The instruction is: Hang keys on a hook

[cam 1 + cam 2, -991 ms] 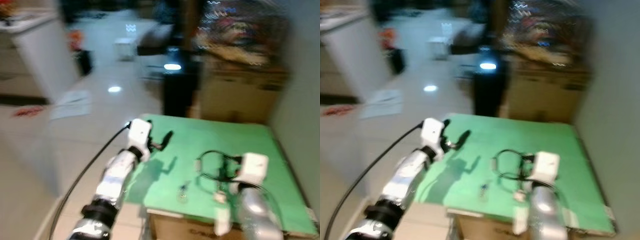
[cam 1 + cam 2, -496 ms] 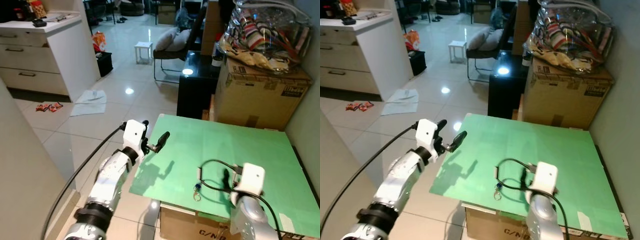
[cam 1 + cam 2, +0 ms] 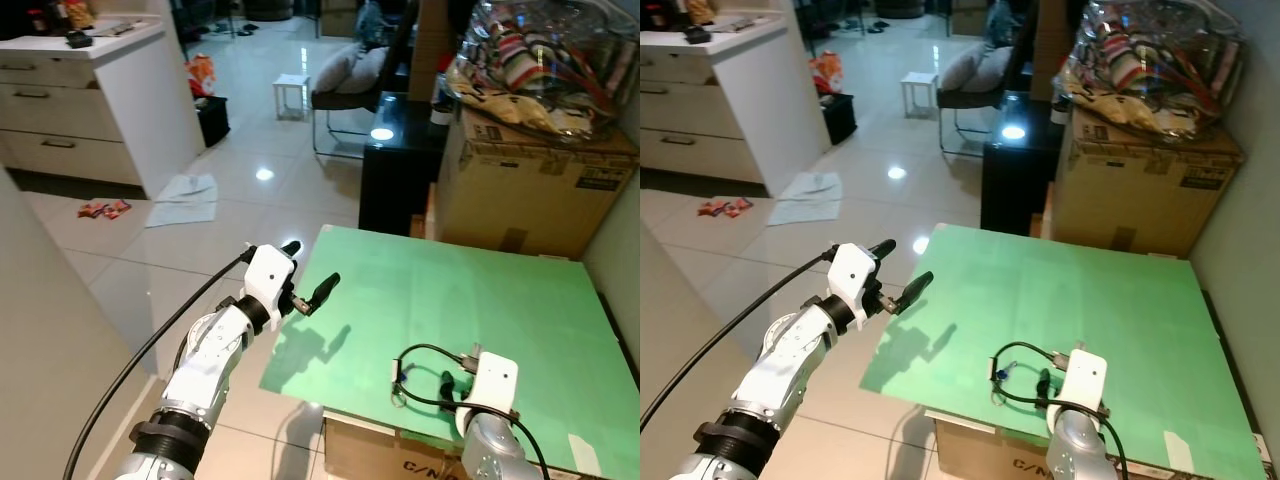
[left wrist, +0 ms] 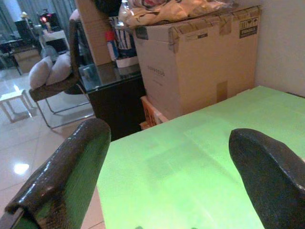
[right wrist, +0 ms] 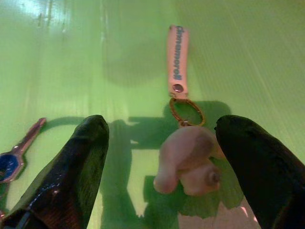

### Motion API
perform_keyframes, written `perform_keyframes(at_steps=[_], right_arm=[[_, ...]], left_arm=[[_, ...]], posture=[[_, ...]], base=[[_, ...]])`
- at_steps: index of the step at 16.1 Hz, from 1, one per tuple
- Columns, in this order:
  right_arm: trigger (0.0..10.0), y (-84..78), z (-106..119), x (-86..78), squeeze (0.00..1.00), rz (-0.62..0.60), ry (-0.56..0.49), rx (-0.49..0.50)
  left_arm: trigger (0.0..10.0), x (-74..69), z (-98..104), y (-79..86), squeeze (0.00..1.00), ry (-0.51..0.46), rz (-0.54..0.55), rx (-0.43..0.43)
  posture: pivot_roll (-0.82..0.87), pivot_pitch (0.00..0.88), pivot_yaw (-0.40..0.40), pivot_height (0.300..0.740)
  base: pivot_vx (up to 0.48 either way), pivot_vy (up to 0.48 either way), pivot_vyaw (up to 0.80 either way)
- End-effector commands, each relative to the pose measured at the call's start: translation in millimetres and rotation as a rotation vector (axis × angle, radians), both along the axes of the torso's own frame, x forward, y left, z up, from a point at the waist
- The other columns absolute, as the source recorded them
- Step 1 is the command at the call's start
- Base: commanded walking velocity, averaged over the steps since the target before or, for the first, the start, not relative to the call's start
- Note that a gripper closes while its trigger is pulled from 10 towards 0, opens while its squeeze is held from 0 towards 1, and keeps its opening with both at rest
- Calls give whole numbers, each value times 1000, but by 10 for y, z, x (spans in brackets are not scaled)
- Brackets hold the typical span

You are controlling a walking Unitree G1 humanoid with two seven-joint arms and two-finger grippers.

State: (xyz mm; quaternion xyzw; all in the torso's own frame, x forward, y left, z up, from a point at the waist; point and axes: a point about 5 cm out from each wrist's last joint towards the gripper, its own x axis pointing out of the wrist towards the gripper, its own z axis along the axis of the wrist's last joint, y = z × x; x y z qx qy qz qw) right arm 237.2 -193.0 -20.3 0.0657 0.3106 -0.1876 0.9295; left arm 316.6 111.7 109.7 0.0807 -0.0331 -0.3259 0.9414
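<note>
The keys (image 3: 397, 378) lie near the front edge of a green mat (image 3: 460, 290). They are a small blue-headed key (image 5: 13, 153), a gold ring (image 5: 187, 110), a pink strap (image 5: 176, 59) and a pale pink plush charm (image 5: 186, 160). My right gripper (image 5: 162, 126) hovers open just above them, one black finger on each side of the charm, not touching it. A black cable loops beside my right wrist (image 3: 490, 385). My left gripper (image 3: 308, 270) is open and empty in the air over the mat's left edge.
The mat covers a cardboard box (image 3: 400, 462). Behind it stand a large carton (image 3: 530, 180) topped with a plastic bag, and a black cabinet (image 3: 395, 170). A white drawer unit (image 3: 90, 110) is far left across a tiled floor. A wall is close on the right.
The view was blurred a second ago and is now sharp, shifted a little. My right wrist sits slightly lower and nearer the mat's front edge. The left arm has shifted and turned a little.
</note>
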Motion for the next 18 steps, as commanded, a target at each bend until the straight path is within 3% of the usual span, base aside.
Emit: perform_keyframes(at_steps=[1, 7, 8, 9, 12, 18], right_arm=[[10000, -23, -12, 3, 0, -18, 6, -12], [10000, 30, -176, -66, 0, -84, 81, 120], [5412, 6, -175, -60, 0, -91, 78, 119], [0, -34, -164, -46, 0, -95, 71, 110], [0, -103, -140, -6, 0, -95, 55, 88], [0, -92, -157, -37, 0, -82, 44, 73]], left_arm=[[10000, -9, 29, 14, 0, -14, -3, -4], [10000, -30, 22, -30, 0, -1, -27, -1], [10000, -27, 21, -31, 0, -1, -27, 2], [10000, -23, 21, -34, 0, -1, -27, 4], [10000, -15, 26, -42, 0, 0, -27, 4], [10000, -11, 17, -59, 0, 6, -29, 5]], posture=[[-184, 0, 87, 736], [-191, 0, 91, 736], [-191, 0, 92, 736], [-192, 0, 93, 736], [-195, 0, 93, 736], [-201, 0, 92, 736]], base=[[0, 0, 0], [0, 0, 0], [0, 0, 0], [0, 0, 0], [0, 0, 0], [0, 0, 0]])
